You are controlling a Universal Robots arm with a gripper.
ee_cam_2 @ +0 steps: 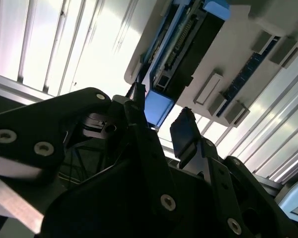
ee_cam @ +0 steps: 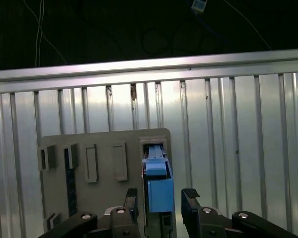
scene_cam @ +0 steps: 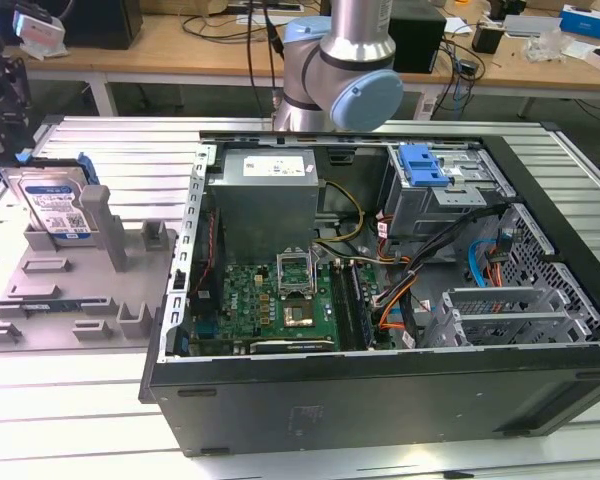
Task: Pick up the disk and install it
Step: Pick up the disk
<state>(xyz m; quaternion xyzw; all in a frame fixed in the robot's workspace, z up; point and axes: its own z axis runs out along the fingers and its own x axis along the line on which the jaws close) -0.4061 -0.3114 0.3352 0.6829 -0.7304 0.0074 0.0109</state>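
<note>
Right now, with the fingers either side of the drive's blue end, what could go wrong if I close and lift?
The open gripper straddles only the end of the disk; so shallow a grip may let it pivot.
The fingers would close on the blue bracket, plastic that might flex or slip.
The disk leans in the grey holder beside a post; a skewed lift could snag it.

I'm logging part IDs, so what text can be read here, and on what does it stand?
Disk, white-and-blue label: printed, but too small to read.
Power supply, white label: printed, but too small to read.
Nothing else carries text that can be read.
</note>
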